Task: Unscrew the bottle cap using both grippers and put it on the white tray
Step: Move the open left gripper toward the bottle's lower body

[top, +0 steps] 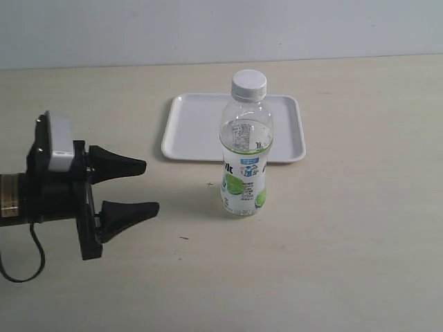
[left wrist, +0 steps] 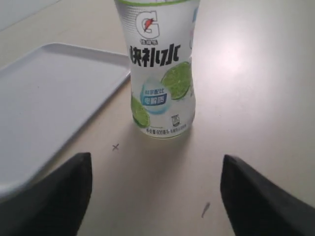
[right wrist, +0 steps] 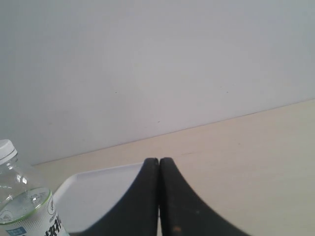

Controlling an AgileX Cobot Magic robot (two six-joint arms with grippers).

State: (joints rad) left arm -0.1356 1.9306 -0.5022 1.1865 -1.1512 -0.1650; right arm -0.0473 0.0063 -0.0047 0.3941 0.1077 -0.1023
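Observation:
The clear bottle [top: 243,159] with its lime label stands upright on the table, and the white ribbed bottle cap [top: 248,84] is on its neck. Behind it lies the white tray [top: 187,128], with nothing in it. My left gripper [top: 151,187] is at the left of the table, open, fingers pointing at the bottle with a gap of bare table between. In the left wrist view the bottle [left wrist: 160,73] stands ahead of the spread fingers [left wrist: 59,196] and the tray [left wrist: 44,103] lies beside it. My right gripper [right wrist: 158,160] is shut on nothing; bottle cap [right wrist: 6,150] at that view's edge.
The beige table [top: 346,242] runs to a pale wall at the back. A small pen cross [left wrist: 116,146] and a short dark mark [left wrist: 205,209] are on the table near the bottle's foot. A black cable [top: 28,263] loops under my left arm.

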